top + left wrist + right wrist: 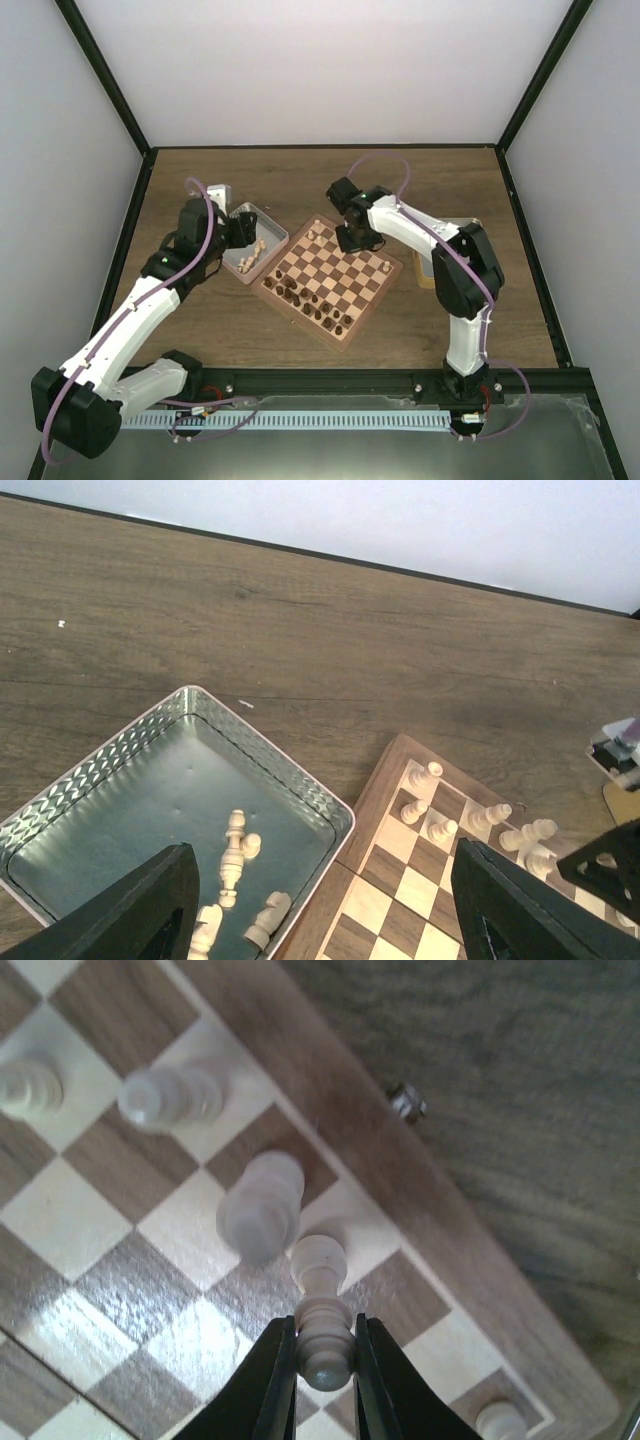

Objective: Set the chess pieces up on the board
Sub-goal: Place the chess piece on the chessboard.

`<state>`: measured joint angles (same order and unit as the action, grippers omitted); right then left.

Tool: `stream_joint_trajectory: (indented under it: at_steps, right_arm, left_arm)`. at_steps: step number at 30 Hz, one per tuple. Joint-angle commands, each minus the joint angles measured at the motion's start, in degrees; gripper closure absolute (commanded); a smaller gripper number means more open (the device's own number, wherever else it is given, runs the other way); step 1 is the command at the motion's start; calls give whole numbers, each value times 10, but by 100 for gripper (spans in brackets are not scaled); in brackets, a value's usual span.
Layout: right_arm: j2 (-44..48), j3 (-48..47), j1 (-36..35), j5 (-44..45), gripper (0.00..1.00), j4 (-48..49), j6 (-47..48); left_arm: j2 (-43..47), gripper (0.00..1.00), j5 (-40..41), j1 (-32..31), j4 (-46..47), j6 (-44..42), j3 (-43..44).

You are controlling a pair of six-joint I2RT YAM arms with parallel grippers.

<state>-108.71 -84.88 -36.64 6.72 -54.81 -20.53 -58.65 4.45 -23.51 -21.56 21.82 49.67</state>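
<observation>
Currently, right gripper (325,1360): clamped on one light chess piece (320,1300), lower centre of the right wrist view. Its long axis is upright, the base on or just off a rim-row square of the board (320,1090). Neighbouring pieces (260,1205) stand just beside it to the upper left; free squares lie lower left. Past the rim, bare counter (520,1080). Left gripper (320,920): fingers wide apart, hanging over the metal tray (120,770), where spare light pieces (235,855) lie on their sides. Right arm judged nearer the board's far rows.
</observation>
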Motion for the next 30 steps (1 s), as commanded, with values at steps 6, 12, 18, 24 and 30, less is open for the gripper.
stream_joint_trajectory:
  at_steps: [6, 12, 18, 24, 30]
  right_arm:
    - [-41, -62, 16, 23, 92, -3, 21]
    - [-32, -55, 17, 23, 92, -9, 14]
    - [-22, -52, 17, 31, 91, -19, 9]
    - [-17, -44, 17, 16, 90, -23, 9]
    - [-4, -40, 16, 16, 88, -29, 9]
  left_arm:
    - [7, 29, -2, 1, 15, -11, -7]
    - [6, 29, 0, 2, 16, -12, -7]
    - [7, 29, 1, 2, 16, -12, -8]
    - [6, 29, 0, 1, 17, -12, -9]
    - [5, 29, -2, 2, 18, -12, -10]
